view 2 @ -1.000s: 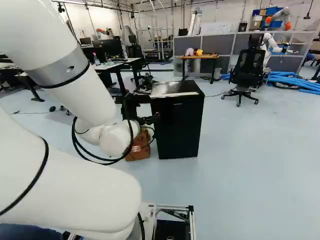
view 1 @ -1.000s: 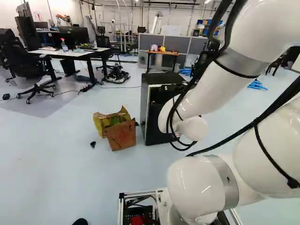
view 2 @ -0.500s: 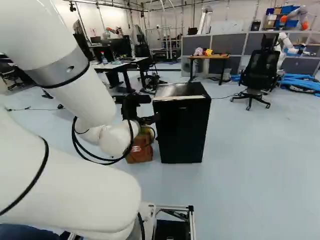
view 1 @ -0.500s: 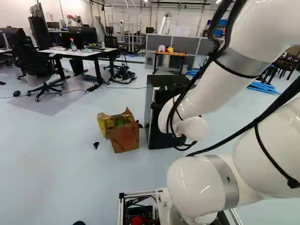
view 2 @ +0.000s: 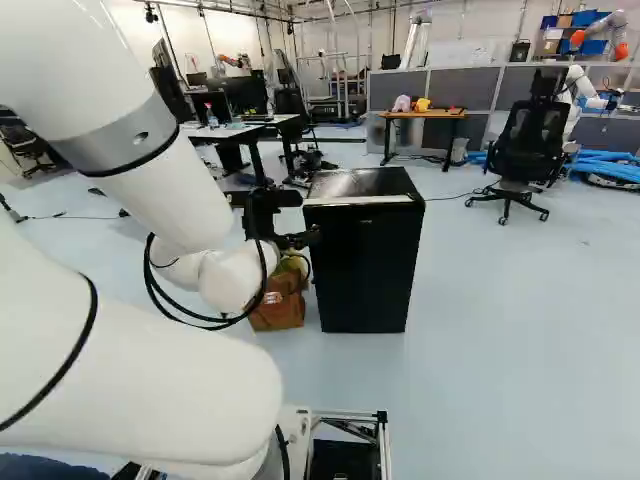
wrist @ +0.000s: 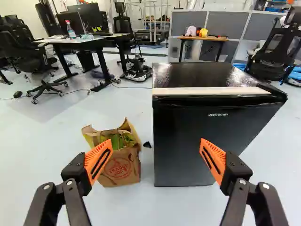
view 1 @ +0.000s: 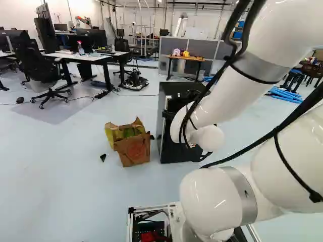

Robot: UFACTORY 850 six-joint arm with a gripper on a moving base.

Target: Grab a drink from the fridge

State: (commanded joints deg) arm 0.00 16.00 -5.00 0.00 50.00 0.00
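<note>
One closed mini fridge point(wrist: 197, 75) on the floor point(wrist: 47, 146), pincer point(wrist: 156, 157) spread wide facing it; best square up to the door's point(wrist: 183, 146) free edge, clear of the paper bag point(wrist: 123, 167) beside.

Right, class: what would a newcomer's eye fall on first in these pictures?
Probably the black fridge, standing on the pale floor ahead of the gripper. Next, perhaps, the gripper's bright orange pads, spread wide apart. Then the brown paper bag, beside the fridge on the floor, with something green showing in its open top.
</note>
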